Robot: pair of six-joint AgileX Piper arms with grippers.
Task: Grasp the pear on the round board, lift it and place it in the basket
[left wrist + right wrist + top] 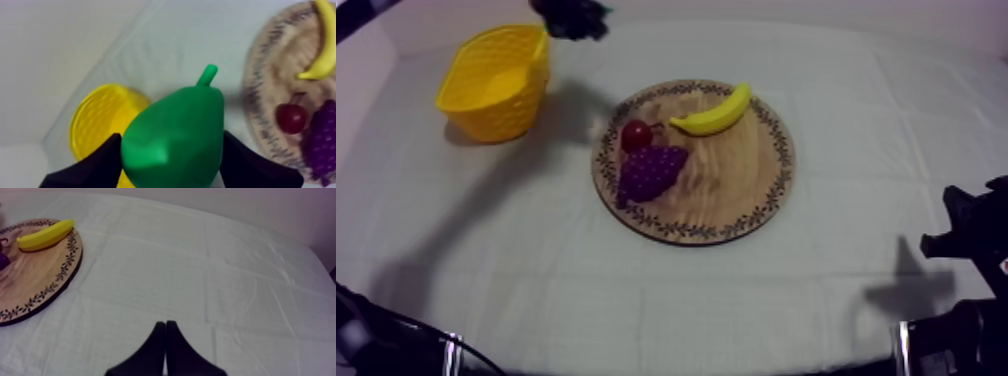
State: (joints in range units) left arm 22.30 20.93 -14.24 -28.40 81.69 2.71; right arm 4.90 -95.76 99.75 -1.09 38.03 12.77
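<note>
At the left of the cloth-covered table (pixel 536 280) sits the yellow basket (pixel 496 80), with nothing to be seen inside it from above. Just beside its far right end, raised off the table, hangs the left tool (pixel 572 18). Seen from that arm's own camera, the left tool (pixel 172 165) has its two black fingers (pixel 95 165) spread wide and pressed against either side of the green pear (pixel 175 135), which it holds stem pointing away. The pear is in the air just beside the basket's far right end, with the basket (pixel 100 120) partly hidden behind it. Nothing stands between the two. To the right, at the middle of the table, lies the round wooden board (pixel 693 160) with its patterned rim. On it are a small red fruit (pixel 636 134) touching a purple bunch of grapes (pixel 651 170), and a banana (pixel 714 113) near the far edge. Well to the right, low over bare cloth, the right tool (pixel 165 353) has its fingers pressed together into a narrow wedge, gripping nothing.
</note>
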